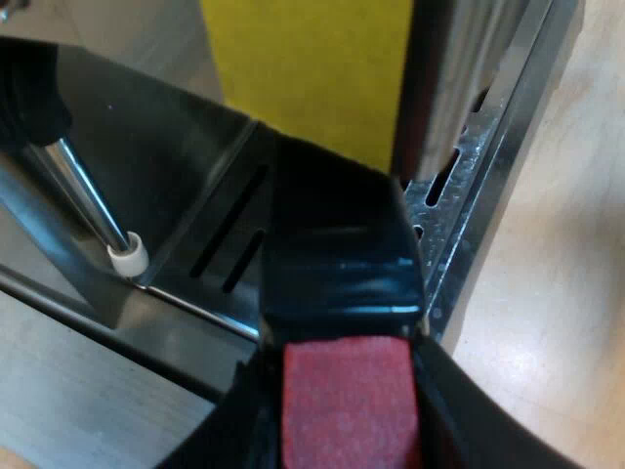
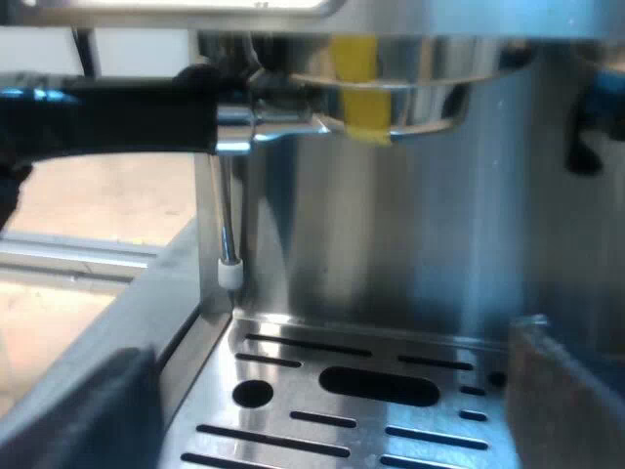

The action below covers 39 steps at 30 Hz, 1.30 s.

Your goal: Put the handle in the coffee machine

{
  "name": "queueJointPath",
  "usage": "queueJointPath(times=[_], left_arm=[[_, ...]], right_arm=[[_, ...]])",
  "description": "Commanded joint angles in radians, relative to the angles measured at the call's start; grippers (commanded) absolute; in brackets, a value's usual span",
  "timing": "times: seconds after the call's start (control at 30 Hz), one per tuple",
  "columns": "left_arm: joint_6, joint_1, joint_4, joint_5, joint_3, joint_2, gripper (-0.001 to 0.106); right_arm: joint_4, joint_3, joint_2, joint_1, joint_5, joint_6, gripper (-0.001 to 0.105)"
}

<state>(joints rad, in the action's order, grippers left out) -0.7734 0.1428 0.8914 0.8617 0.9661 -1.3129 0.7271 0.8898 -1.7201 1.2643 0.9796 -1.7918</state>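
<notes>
One metal holder with dark red-ended handle (image 2: 127, 117) sat under steel espresso machine (image 2: 391, 234)'s head, left gripper (image 1: 347, 420) clamped on it, right gripper (image 2: 327, 391) wide, empty.

**A:** Left wrist view?
**B:** Hard up against the handle (image 1: 337, 264). Looks down its length onto the tray (image 1: 176, 195).
**A:** Right wrist view?
**B:** Above the tray, looking down on it. Faces the machine (image 2: 391, 225) front-on, close in under the group head (image 2: 420, 98).
**A:** Overlap?
**B:** Wand tip (image 2: 229, 274), slots (image 2: 379, 386) in the tray, yellow tape (image 2: 356, 88), the handle.
</notes>
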Motion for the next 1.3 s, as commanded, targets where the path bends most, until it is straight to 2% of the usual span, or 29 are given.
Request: queueJointPath(times=[0.03, 0.17, 0.4, 0.63, 0.77, 0.9, 0.97, 1.07, 1.13, 1.3], left_arm=[[-0.019, 0.005, -0.006, 0.195, 0.028, 0.033, 0.000], [-0.018, 0.005, -0.006, 0.194, 0.028, 0.033, 0.000], [-0.023, 0.005, 0.010, 0.194, 0.028, 0.033, 0.000], [-0.023, 0.005, 0.010, 0.194, 0.028, 0.033, 0.000], [-0.023, 0.005, 0.010, 0.194, 0.028, 0.033, 0.000], [-0.023, 0.005, 0.010, 0.194, 0.028, 0.033, 0.000], [-0.023, 0.005, 0.010, 0.193, 0.028, 0.033, 0.000], [-0.023, 0.005, 0.010, 0.193, 0.028, 0.033, 0.000], [-0.023, 0.005, 0.013, 0.193, 0.028, 0.033, 0.000], [-0.023, 0.005, 0.026, 0.193, 0.028, 0.033, 0.000]], right_arm=[[-0.038, 0.000, 0.000, -0.037, -0.081, -0.002, 0.044], [-0.038, 0.000, 0.000, -0.077, -0.117, 0.000, 0.042], [-0.036, 0.000, -0.003, -0.178, -0.242, 0.000, 0.042], [0.038, 0.003, -0.084, -0.183, -0.223, 0.000, 0.042], [0.236, 0.013, -0.165, -0.190, -0.192, -0.011, 0.042], [0.263, 0.078, -0.233, -0.194, -0.197, -0.055, 0.041], [0.263, 0.123, -0.257, -0.194, -0.190, -0.055, 0.041], [0.263, 0.193, -0.298, -0.194, -0.117, -0.075, 0.041], [0.263, 0.233, -0.326, -0.201, -0.080, -0.076, 0.041], [0.263, 0.288, -0.358, -0.222, -0.086, -0.076, 0.041]])
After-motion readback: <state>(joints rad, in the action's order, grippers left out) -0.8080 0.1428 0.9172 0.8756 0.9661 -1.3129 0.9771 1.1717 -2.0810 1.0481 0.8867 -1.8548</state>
